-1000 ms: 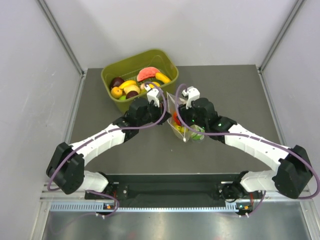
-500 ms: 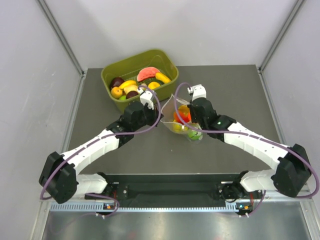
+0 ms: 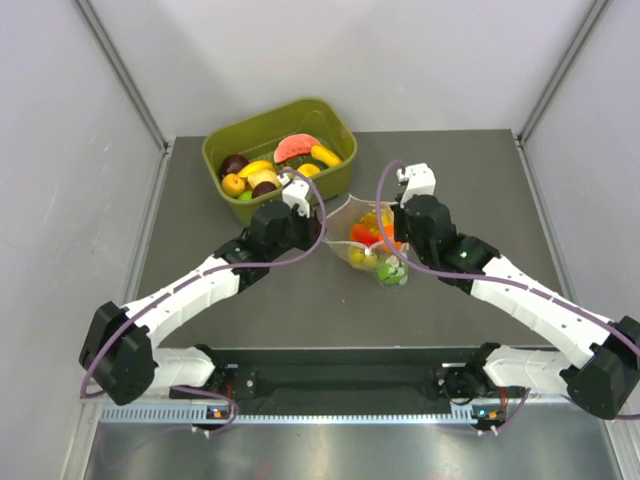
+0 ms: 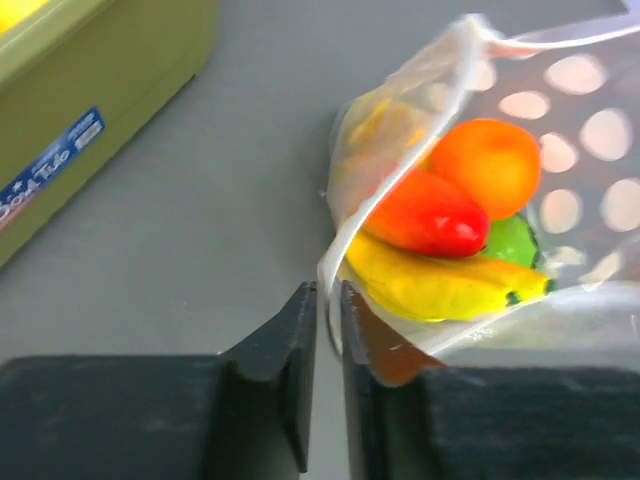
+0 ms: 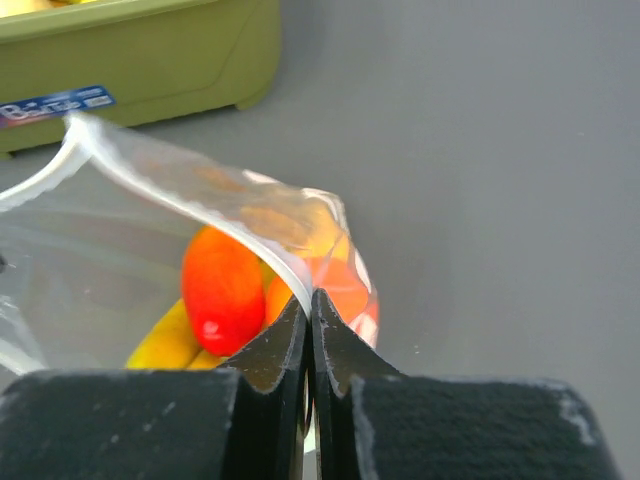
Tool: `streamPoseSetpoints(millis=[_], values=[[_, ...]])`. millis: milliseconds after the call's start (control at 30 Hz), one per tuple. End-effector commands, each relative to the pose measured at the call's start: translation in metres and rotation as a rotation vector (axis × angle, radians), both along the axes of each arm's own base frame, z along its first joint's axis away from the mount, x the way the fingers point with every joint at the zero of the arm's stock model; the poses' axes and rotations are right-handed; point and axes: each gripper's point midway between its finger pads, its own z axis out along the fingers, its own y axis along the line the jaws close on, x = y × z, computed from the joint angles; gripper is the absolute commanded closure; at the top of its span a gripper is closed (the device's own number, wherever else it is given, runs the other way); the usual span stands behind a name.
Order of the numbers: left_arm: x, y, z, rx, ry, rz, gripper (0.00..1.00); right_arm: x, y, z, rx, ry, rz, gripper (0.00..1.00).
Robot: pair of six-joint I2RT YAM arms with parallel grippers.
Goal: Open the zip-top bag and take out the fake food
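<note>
The clear dotted zip-top bag [image 3: 366, 238] hangs between my two grippers above the grey table, its mouth pulled wide open. My left gripper [image 3: 318, 221] is opening at the bag's left rim [image 4: 334, 290]. My right gripper [image 3: 398, 222] is shut on the right rim [image 5: 298, 280]. Inside lies the fake food: a red piece [image 4: 425, 215], a yellow banana bunch [image 4: 440, 285], an orange piece [image 4: 485, 165] and a green piece [image 4: 510, 240]. The red piece [image 5: 222, 285] and the banana [image 5: 170, 340] also show in the right wrist view.
An olive-green tub [image 3: 330, 125] stands at the back left, just behind the left gripper, holding a pink watermelon slice [image 3: 296, 146], dark purple fruits [image 3: 234, 163] and other toy food. Grey walls close in the table on both sides.
Both grippers have drawn apart, the right one to the right and back, the left one slightly left. The bag's mouth has spread from nearly closed to wide open.
</note>
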Motion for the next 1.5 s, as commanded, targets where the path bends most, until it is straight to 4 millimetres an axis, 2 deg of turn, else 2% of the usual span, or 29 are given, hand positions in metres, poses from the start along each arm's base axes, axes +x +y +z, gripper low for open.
streamPoseSetpoints(millis=[0,33,67,167,267,333,567,667,833,1067,1167,1300,1467], values=[[-0.003,-0.028,0.057,-0.052,-0.126,-0.101,0.75,-0.003,0.014,0.01,0.086,-0.017,0.054,1.0],[-0.004,-0.032,0.066,-0.051,-0.149,-0.115,0.68,-0.005,0.017,0.007,0.093,-0.009,0.066,1.0],[-0.006,-0.037,0.083,-0.067,-0.178,-0.125,0.67,-0.005,0.021,0.008,0.11,-0.014,0.077,1.0],[-0.019,-0.05,0.112,-0.092,-0.237,-0.168,0.66,-0.012,0.033,0.006,0.138,-0.006,0.117,1.0],[-0.03,-0.057,0.13,-0.122,-0.271,-0.177,0.67,-0.014,0.036,0.002,0.146,0.005,0.129,1.0],[-0.036,-0.064,0.13,-0.14,-0.256,-0.203,0.68,-0.015,0.038,0.001,0.152,0.007,0.131,1.0],[-0.045,-0.098,0.066,-0.08,-0.123,-0.303,0.69,-0.019,0.038,0.0,0.184,0.003,0.135,1.0],[-0.045,-0.101,0.049,-0.058,-0.112,-0.303,0.69,-0.02,0.038,-0.002,0.198,0.004,0.134,1.0],[-0.037,-0.098,0.044,-0.029,-0.154,-0.282,0.67,-0.024,0.037,-0.005,0.194,0.023,0.135,1.0],[-0.029,-0.106,0.015,0.027,-0.105,-0.281,0.66,-0.028,0.031,0.0,0.211,0.002,0.136,1.0],[-0.024,-0.103,0.01,0.046,-0.103,-0.254,0.65,-0.029,0.03,-0.001,0.211,-0.002,0.136,1.0],[-0.025,-0.101,0.01,0.052,-0.103,-0.252,0.65,-0.028,0.032,-0.002,0.203,0.003,0.143,1.0],[-0.031,-0.106,0.001,0.065,-0.06,-0.299,0.62,-0.027,0.033,-0.005,0.2,0.01,0.143,1.0]])
